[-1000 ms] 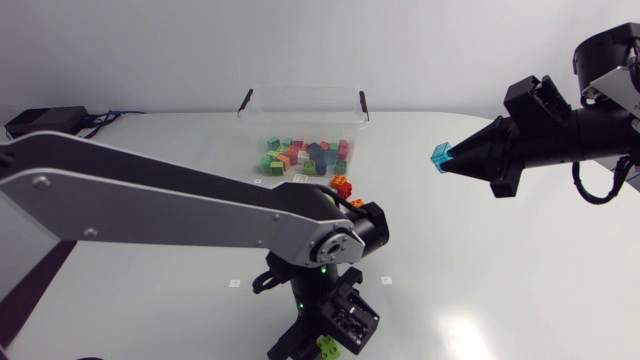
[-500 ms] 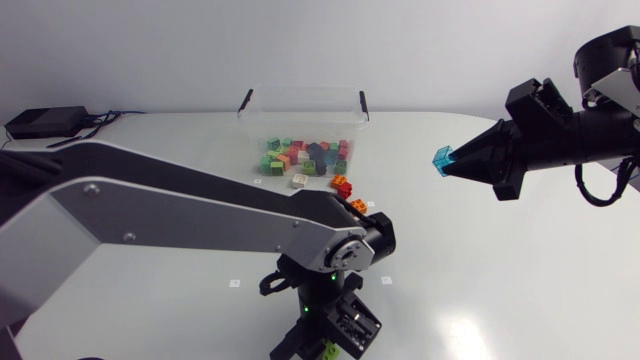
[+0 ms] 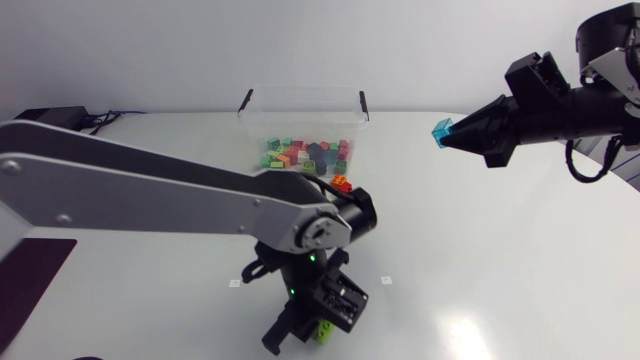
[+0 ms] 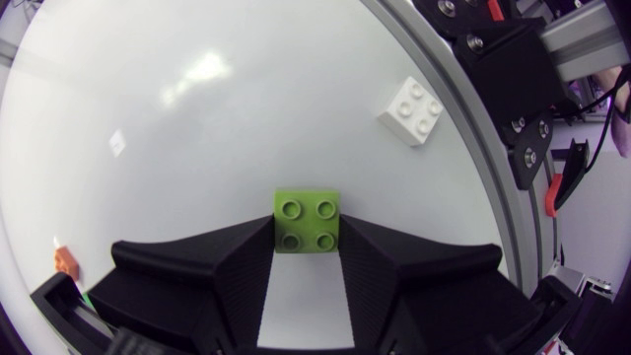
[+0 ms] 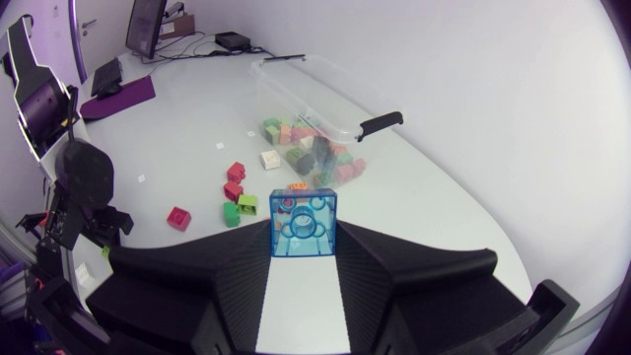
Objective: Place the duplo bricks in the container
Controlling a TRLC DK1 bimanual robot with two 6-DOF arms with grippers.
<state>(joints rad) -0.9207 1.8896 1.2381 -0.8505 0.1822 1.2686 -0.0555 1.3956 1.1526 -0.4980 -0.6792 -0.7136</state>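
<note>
My left gripper (image 4: 307,231) is clamped on the green brick (image 4: 307,212) by the table's (image 3: 480,260) near edge; my right gripper (image 5: 305,235) pinches the blue brick (image 5: 305,219) aloft toward the far right corner, container (image 3: 303,108) at the far edge

Container (image 3: 303,110) far centre, loose bricks (image 3: 342,184) just nearside of it. Left gripper (image 3: 320,332) clamps a brick (image 4: 307,220) near centre, right gripper (image 3: 446,135) another brick (image 5: 305,224) far right.
</note>
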